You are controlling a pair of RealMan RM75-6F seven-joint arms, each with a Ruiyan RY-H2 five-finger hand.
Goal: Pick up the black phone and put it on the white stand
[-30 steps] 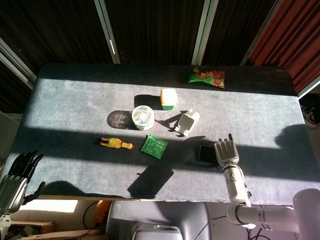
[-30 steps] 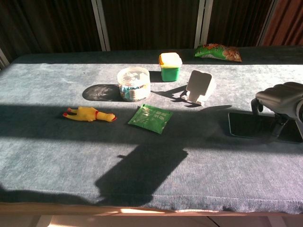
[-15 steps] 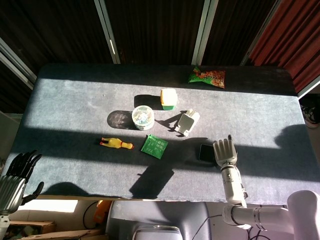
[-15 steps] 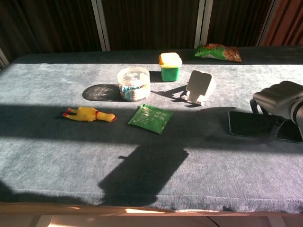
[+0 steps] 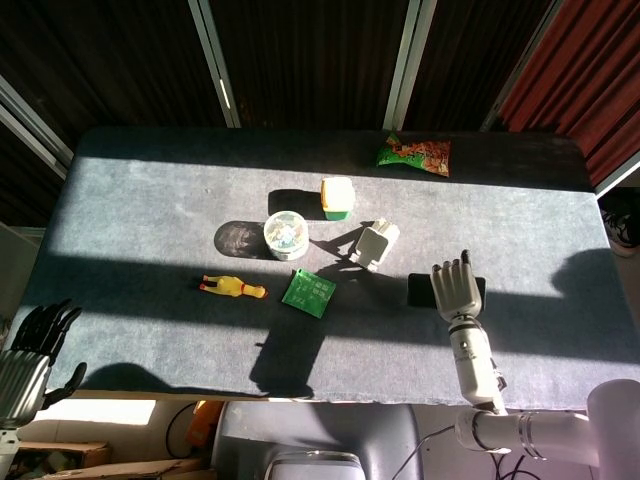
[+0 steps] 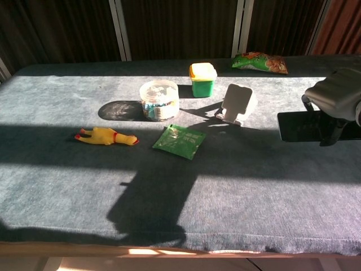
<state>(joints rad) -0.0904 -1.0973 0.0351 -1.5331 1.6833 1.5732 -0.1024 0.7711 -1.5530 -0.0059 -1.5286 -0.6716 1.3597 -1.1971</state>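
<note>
Since a second ago my right hand has risen and shifted toward the far right side, and the black phone has come up with it; it no longer lies flat in the shadow band near the front. Chest view shows the phone held level, screen up, with the fingers curled over its right end and the thumb hanging below the edge, so I read it as gripped. From the head view the phone pokes out dark on both sides of the hand. White stand sits upright to the left of the phone, well apart from it, nothing on it. Near the stand: a yellow-lidded green tub, a clear round jar, a green packet lying flat, a rubber chicken further left. Snack bag rests at the far edge of the table. Left hand hangs off the near left corner, fingers loosely spread, holding nothing.
</note>
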